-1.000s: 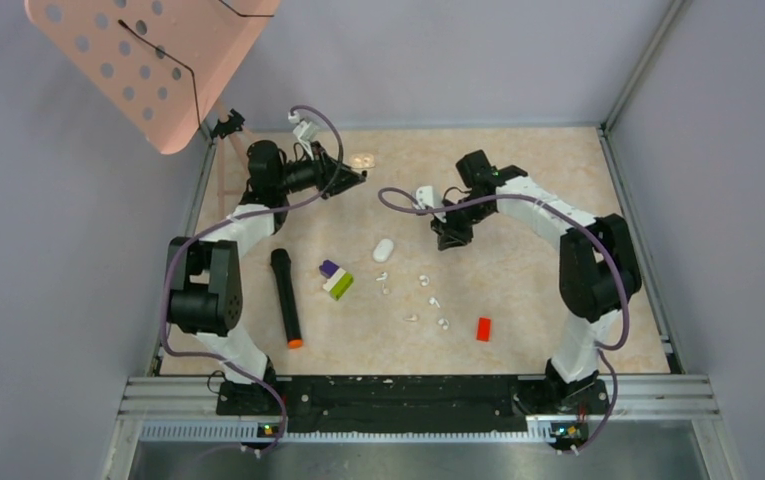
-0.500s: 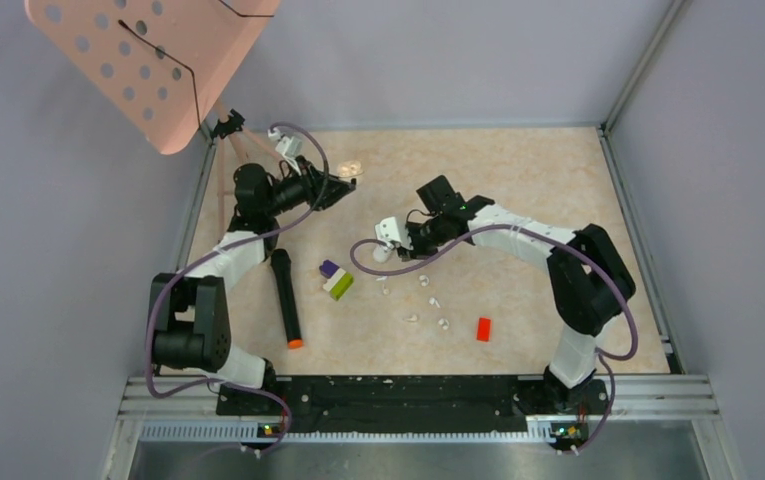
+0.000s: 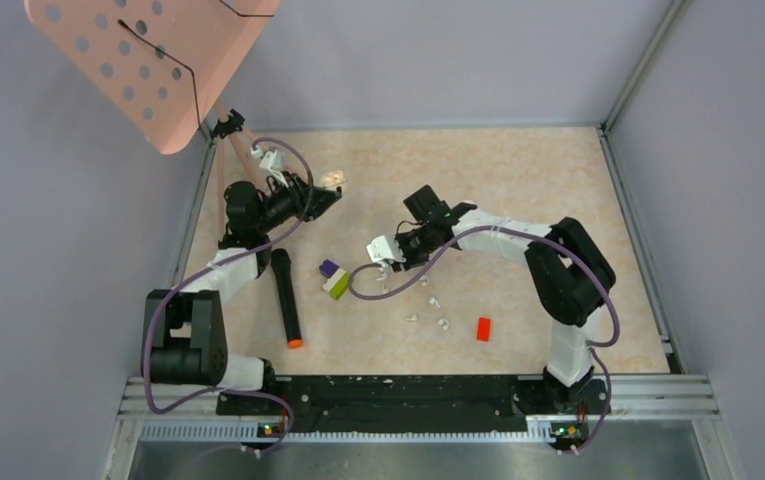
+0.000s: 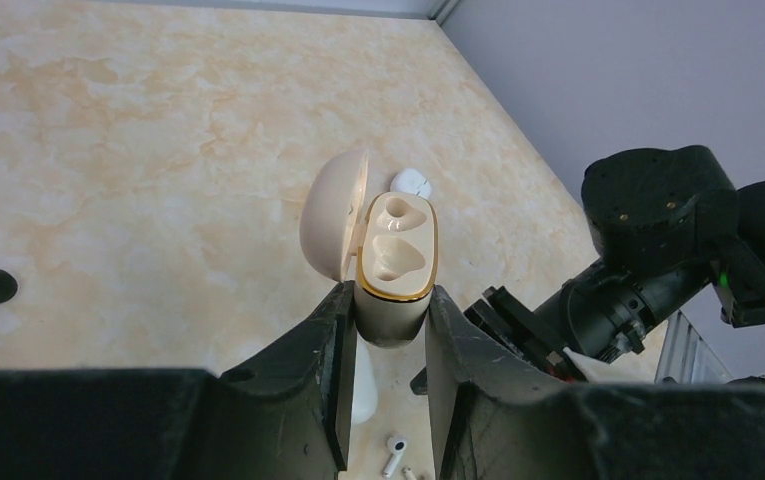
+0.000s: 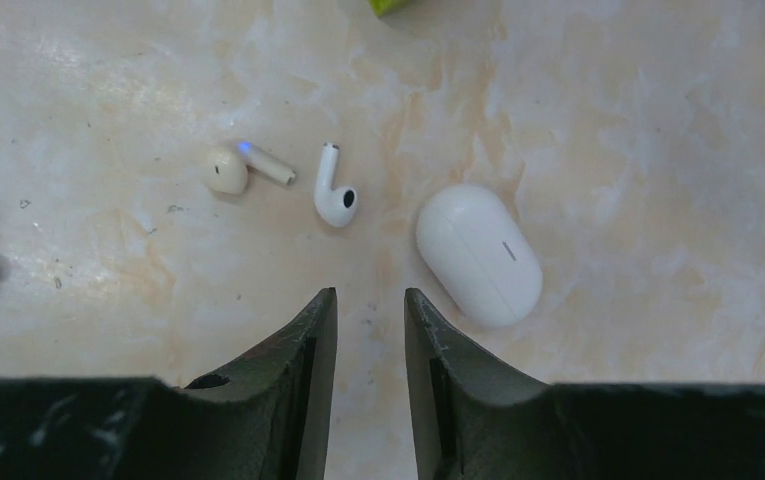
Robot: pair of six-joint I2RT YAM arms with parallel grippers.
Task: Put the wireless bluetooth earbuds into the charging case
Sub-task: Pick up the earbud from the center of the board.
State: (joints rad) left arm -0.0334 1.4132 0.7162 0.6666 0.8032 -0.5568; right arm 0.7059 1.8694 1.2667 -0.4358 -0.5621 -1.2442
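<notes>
Now | right hand [image 5: 370, 298] | earbud [image 5: 337, 197] just ahead (untouched), jaws parted

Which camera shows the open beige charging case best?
The left wrist view: the beige case sits in the centre, lid open, both sockets empty, clamped in the left tool. The top external view shows the case only as a small pale speck. The right wrist view misses it, showing a closed white case.

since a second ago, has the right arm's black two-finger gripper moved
Yes. The right gripper has swung left, away from the small red brick, toward the purple-and-green block.
</notes>
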